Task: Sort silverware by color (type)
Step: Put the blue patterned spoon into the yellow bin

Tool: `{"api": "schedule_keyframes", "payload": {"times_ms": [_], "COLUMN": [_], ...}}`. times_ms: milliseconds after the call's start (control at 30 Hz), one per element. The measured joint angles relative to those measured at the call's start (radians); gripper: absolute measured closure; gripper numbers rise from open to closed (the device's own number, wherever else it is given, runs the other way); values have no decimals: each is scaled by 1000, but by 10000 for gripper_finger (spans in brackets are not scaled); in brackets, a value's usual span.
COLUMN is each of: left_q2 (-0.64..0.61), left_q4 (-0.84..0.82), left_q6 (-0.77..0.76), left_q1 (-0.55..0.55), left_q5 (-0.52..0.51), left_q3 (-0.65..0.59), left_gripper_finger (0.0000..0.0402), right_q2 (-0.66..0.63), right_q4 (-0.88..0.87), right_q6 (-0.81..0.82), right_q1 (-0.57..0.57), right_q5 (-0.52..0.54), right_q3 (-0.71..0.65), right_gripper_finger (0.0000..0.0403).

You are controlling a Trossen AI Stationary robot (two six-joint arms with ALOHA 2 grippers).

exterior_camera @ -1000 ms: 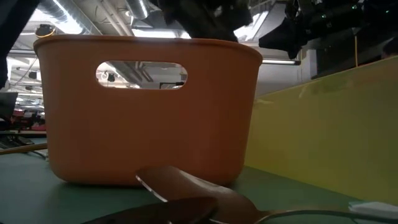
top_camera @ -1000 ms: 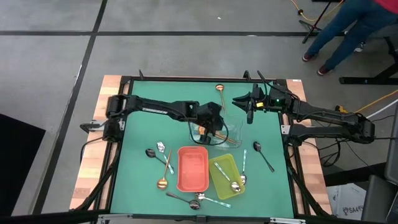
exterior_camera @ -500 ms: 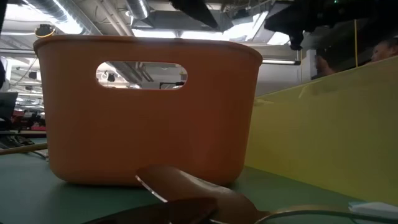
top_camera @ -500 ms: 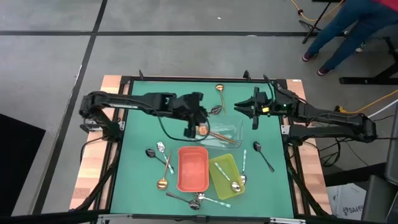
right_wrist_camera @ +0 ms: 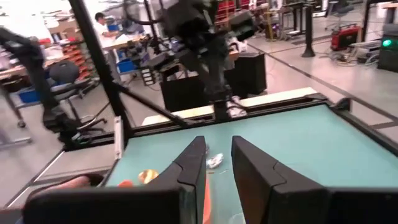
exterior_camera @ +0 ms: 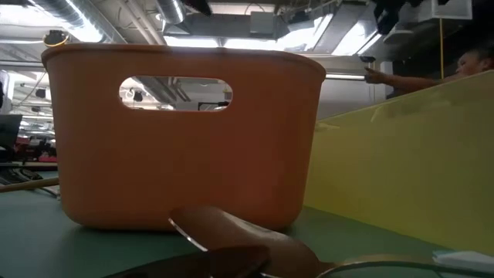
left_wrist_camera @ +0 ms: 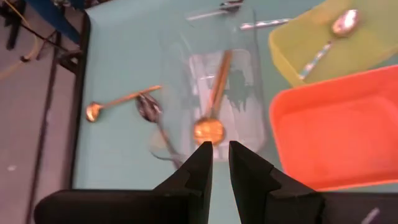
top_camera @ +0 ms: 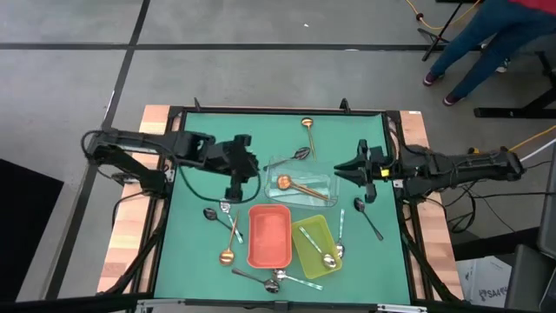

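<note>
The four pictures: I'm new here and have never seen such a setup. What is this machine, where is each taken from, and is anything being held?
It is a robot with two dark arms at a green table, sorting silverware by colour. One picture looks straight down on it. One sits at table-top height, right behind the red tray. The other two come from cameras on the arms' wrists.

From above, the left gripper hangs left of the clear tray, which holds a copper spoon. The right gripper hangs over the table's right side. In both wrist pictures the jaws stand slightly apart with nothing between them, so nothing is held.

The yellow-green tray holds a silver spoon; the red one looks empty. More spoons, copper, black and silver, lie loose on the table.
</note>
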Motion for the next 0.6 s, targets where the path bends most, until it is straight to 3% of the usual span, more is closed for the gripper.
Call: {"api": "schedule_keyframes", "payload": {"times_ms": [300, 600], "left_q2": [-196, -220], "left_q4": [255, 506], "left_q6": [-176, -204], "left_q1": [-76, -111], "left_q5": [-77, -110], "left_q3": [-345, -557], "left_gripper_finger": [354, 354], "right_q2": [2, 4], "right_q4": [-5, -8], "right_q6": [66, 272], "right_q1": [279, 460], "right_q5": [289, 420], "right_q3": [0, 0], "right_gripper_finger": [333, 333]}}
